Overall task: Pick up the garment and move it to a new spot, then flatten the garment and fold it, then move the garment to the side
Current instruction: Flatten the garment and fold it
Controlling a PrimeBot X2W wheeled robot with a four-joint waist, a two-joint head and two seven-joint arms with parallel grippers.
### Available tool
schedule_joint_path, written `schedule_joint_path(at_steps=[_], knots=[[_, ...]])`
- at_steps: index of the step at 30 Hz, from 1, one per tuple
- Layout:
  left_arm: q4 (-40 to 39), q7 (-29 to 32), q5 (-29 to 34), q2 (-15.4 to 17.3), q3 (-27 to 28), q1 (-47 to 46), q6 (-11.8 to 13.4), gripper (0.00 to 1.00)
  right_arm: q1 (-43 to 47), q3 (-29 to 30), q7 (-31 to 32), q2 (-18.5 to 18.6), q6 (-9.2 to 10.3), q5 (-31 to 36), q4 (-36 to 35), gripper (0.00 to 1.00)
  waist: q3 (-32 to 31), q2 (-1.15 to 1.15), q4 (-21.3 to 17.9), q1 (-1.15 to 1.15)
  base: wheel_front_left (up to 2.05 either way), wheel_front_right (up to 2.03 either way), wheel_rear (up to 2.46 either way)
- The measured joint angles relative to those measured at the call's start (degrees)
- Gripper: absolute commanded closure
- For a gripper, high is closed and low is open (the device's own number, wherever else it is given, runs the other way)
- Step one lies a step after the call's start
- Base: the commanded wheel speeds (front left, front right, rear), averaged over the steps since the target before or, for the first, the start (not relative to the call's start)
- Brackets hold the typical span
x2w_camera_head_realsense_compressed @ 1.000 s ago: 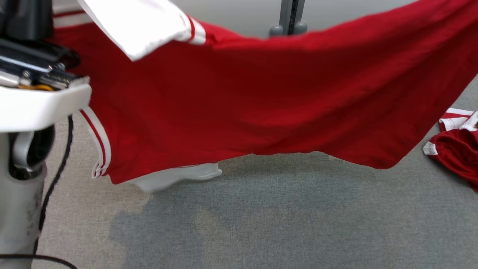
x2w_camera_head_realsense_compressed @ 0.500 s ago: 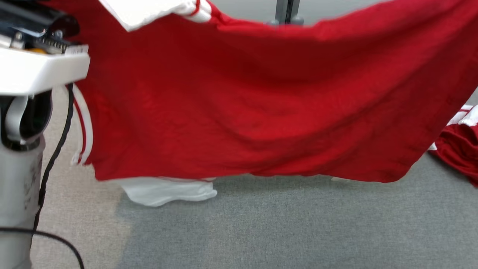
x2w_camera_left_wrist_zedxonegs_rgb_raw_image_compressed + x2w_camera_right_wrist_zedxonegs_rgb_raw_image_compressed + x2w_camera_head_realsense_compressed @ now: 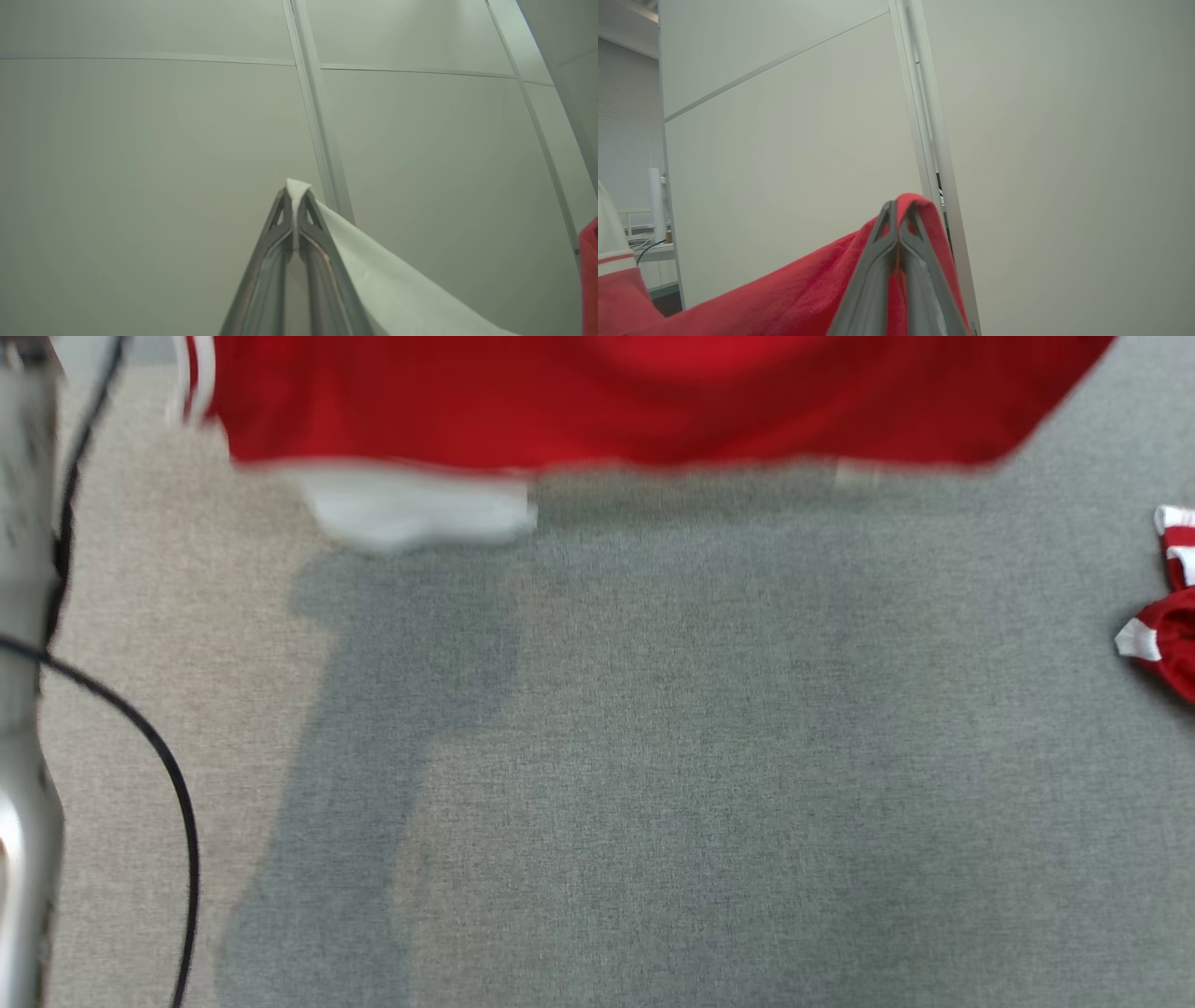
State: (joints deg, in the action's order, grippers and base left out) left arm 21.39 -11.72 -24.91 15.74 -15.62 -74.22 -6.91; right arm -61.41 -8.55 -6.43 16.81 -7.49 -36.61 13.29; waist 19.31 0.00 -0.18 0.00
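The garment is red with white striped trim and hangs stretched across the top of the head view, with a white sleeve dangling below its hem. The hem hangs above the grey surface. My left gripper is shut on a white part of the garment, which pokes out past the fingertips. My right gripper is shut on a red fold of the garment. Both grippers point up at pale wall panels.
A second red-and-white garment lies crumpled at the right edge of the grey surface. A black cable loops down beside my pale left arm at the left edge. A wall post stands behind.
The head view has shifted and blurred. The garment's hem now sits far higher in it than the pile at the right has shifted, so the garment has been moved. Both grips hold.
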Motion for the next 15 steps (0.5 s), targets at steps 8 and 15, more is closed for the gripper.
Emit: schedule_joint_path(at_steps=[8,15], knots=[[17.90,-2.46,0.44,-2.19,-1.99,-12.76,-0.36,1.00,-16.99,-4.72,-6.50,-5.92,0.00,1.54,20.40,1.00,3.01,0.00,-0.41,0.00,0.00,0.00,0.00],[32.43,-2.35,-3.33,-4.35,-4.61,-10.75,-0.59,1.00,-18.46,-11.39,-7.70,-10.01,0.00,2.98,36.42,1.00,3.42,0.00,-0.09,0.00,0.00,0.00,0.00]])
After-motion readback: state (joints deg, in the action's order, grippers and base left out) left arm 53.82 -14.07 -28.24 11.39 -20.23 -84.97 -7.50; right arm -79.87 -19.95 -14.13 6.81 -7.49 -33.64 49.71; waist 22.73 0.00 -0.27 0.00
